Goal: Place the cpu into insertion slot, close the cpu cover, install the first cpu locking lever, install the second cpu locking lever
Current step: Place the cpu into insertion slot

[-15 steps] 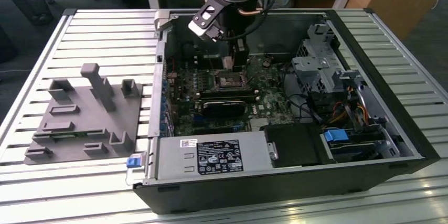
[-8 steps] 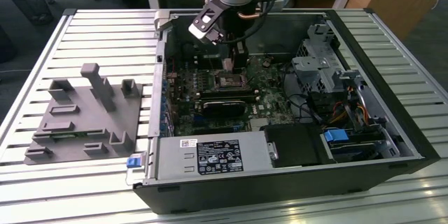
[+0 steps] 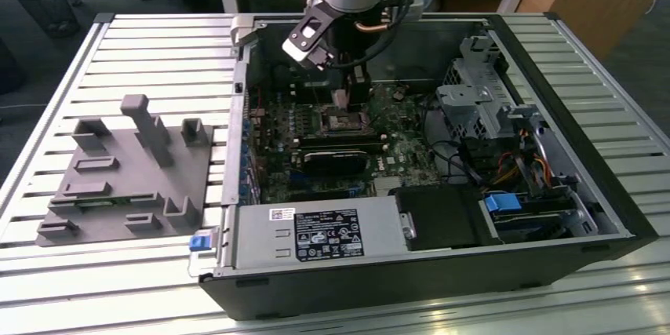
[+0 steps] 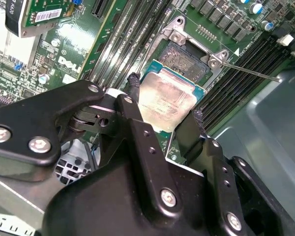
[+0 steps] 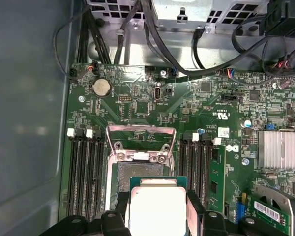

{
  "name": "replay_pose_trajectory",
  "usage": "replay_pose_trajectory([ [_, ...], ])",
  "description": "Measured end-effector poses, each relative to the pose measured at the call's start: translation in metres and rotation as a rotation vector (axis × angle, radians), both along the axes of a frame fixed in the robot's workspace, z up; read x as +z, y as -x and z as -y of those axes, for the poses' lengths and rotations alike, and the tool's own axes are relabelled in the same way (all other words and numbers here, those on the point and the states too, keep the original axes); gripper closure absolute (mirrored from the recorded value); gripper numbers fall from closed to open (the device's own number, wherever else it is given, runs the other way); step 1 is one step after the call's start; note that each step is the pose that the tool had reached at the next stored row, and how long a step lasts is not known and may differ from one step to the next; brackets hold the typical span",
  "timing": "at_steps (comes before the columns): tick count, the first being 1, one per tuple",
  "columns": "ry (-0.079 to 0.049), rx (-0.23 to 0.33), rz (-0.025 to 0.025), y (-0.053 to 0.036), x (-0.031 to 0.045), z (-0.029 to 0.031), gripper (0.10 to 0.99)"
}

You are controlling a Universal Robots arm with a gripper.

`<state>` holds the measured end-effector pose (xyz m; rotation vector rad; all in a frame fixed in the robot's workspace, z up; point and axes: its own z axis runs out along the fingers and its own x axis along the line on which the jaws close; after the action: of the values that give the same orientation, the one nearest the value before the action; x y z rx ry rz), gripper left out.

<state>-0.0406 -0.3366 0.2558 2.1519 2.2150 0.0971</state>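
Silver-grey chip (image 4: 169, 105) clamped between the black claw's (image 4: 164, 98) two fingers, poised just above the open socket (image 4: 183, 56), upper middle of the exterior view; cover frame (image 5: 140, 129) stands raised.

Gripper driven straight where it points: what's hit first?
Likely the small square dark socket with silvery rim; the flat silver-grey square chip in the black gripper would touch it first. Depth unclear.
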Motion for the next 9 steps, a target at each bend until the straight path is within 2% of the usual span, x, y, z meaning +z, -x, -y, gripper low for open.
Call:
replay_pose_trajectory([
  [9, 0.0, 0.0, 0.0, 0.0, -0.0035, 0.0, 0.545],
])
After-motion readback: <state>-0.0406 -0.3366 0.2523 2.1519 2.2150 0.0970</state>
